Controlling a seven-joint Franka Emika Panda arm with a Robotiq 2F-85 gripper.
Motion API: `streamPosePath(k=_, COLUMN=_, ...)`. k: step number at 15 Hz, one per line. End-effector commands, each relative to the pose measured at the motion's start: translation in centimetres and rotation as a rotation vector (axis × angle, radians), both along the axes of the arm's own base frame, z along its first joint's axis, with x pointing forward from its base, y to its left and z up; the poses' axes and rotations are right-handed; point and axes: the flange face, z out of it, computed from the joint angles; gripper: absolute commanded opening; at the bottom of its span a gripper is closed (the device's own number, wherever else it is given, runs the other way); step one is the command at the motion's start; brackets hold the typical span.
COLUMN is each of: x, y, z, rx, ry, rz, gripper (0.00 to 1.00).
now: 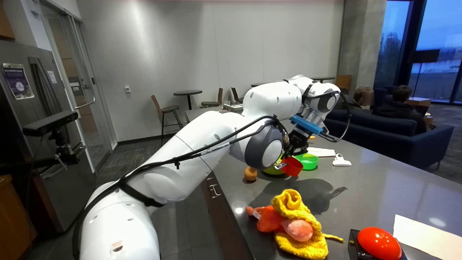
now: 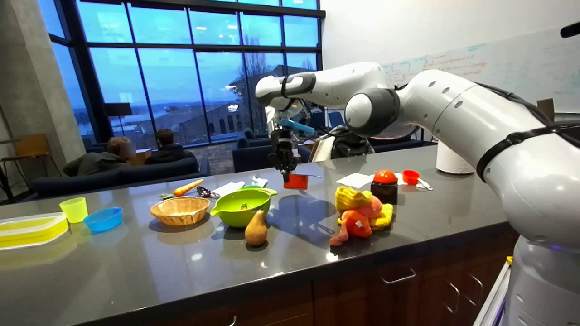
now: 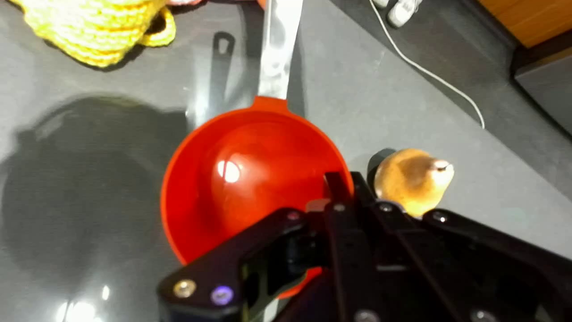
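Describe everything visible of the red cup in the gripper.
The red cup is round and open-topped, its body glossy and plastic-looking, with a short red neck leading to a straight, shiny, metal-looking handle. The gripper is shut on its side, fingers pinching from inside and outside; nothing else is seen touching it. It is held above the grey counter, opening roughly upward; a slight tilt is hard to judge. A bright glint shows inside; the gripper hides part of it.
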Motion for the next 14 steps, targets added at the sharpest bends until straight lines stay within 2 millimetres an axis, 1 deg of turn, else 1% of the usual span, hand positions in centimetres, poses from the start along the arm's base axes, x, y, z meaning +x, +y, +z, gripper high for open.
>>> streamPosePath(k=1, x=-1.4, y=2.4, z=2.4, rx=0.107, ry=0.020, rz=0.166, gripper=0.01)
streamPosePath(k=4, x=-1.9, y=4.0, z=3.4, rx=0.212, ry=-0.001, rz=0.298, gripper=0.01)
streamPosePath(k=7, x=-1.8, y=4.8, z=3.9, rx=0.313, ry=-0.055, rz=0.385, gripper=0.01)
streamPosePath(k=11, x=-1.1, y=5.4, z=3.0, rx=0.431, ry=-0.093, rz=0.377, gripper=0.01)
streamPosePath(k=13, x=-0.4, y=5.6, z=2.0, rx=0.498, ry=-0.115, rz=0.328, gripper=0.01)
streamPosePath(k=14, x=0.2, y=5.6, z=1.2, rx=0.526, ry=-0.127, rz=0.284, gripper=0.01)
